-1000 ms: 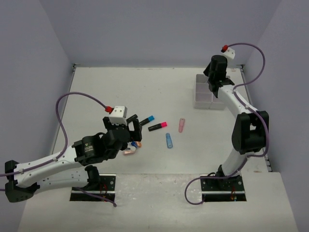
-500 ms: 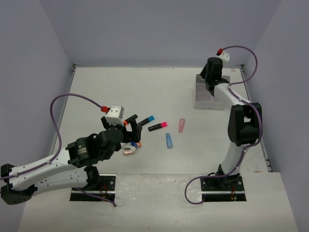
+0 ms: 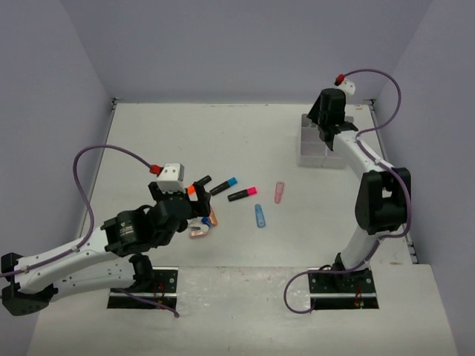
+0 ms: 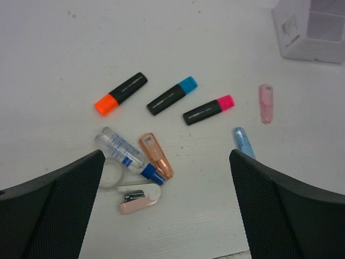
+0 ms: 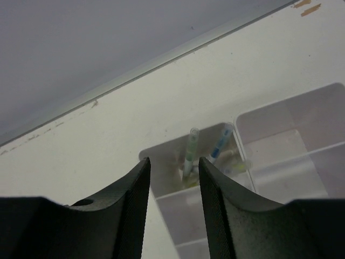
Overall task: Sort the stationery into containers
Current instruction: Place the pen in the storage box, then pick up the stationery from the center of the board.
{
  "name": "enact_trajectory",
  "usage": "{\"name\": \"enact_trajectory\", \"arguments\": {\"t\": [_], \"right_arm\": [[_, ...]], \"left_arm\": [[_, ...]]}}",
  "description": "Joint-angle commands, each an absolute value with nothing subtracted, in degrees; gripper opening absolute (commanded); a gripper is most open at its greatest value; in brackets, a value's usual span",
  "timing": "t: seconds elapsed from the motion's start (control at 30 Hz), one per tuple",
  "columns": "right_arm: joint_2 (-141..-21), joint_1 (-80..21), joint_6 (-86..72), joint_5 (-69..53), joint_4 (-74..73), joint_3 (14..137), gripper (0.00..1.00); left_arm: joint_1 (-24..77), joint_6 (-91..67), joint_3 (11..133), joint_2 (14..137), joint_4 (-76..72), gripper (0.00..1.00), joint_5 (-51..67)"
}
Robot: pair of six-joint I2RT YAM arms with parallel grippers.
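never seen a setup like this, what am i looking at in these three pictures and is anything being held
Two robot arms with two-finger grippers are sorting stationery on a white table. The overhead picture shows both arms; the other two come from a camera on each wrist. The left gripper hangs wide open over loose items: three highlighters and small coloured pieces. The right gripper is open above the white organiser box, where a few thin pens sit in one compartment. Nothing is held.
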State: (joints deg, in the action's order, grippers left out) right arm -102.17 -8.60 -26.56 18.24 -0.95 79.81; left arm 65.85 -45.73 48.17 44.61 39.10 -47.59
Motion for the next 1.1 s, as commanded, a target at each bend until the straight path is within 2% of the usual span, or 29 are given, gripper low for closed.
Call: {"name": "enact_trajectory", "arguments": {"t": [0.0,0.07,0.13,0.17,0.23,0.37,0.5,0.7,0.9,1.03,1.07], "right_arm": [[-88.77,-13.10,-24.96,15.82,-11.38,81.91,0.43],[-85.13,-19.52,-24.05,16.36,-22.01,83.08,0.46],[-83.28,-23.37,-25.54,17.55,-28.61,81.61,0.53],[-82.47,-24.56,-26.42,17.16,-30.00,80.30,0.53],[-80.35,-26.83,-28.87,13.46,-31.94,74.34,0.66],[-78.52,-29.65,-33.16,11.51,-34.66,65.35,0.68],[-81.10,-30.23,-33.86,9.19,-33.55,60.71,0.65],[-87.94,-30.23,-34.63,8.10,-31.73,59.50,0.56],[-98.53,-29.84,-33.57,8.88,-32.52,64.82,0.52],[-102.87,-29.24,-33.92,9.33,-32.52,66.97,0.47],[-103.59,-29.04,-33.93,9.39,-32.55,67.42,0.43]], "left_arm": [[59.18,-52.74,50.62,51.48,46.15,1.00,-50.10],[55.51,-49.75,51.06,55.38,42.78,1.00,-44.07],[55.11,-49.31,52.18,57.95,42.02,1.00,-43.51],[55.11,-49.31,52.21,58.77,42.10,1.00,-43.59],[54.89,-47.61,54.25,60.25,41.79,1.00,-42.56],[54.76,-42.82,56.84,61.20,42.22,1.00,-39.46],[54.82,-42.76,56.75,57.99,42.25,1.00,-38.31],[54.76,-40.78,53.62,55.62,37.35,1.00,-30.08],[54.84,-39.73,52.69,56.51,38.41,1.00,-26.94],[54.84,-39.27,51.18,54.45,38.22,1.00,-26.77],[54.84,-39.20,50.84,54.15,38.15,1.00,-26.60]]}}
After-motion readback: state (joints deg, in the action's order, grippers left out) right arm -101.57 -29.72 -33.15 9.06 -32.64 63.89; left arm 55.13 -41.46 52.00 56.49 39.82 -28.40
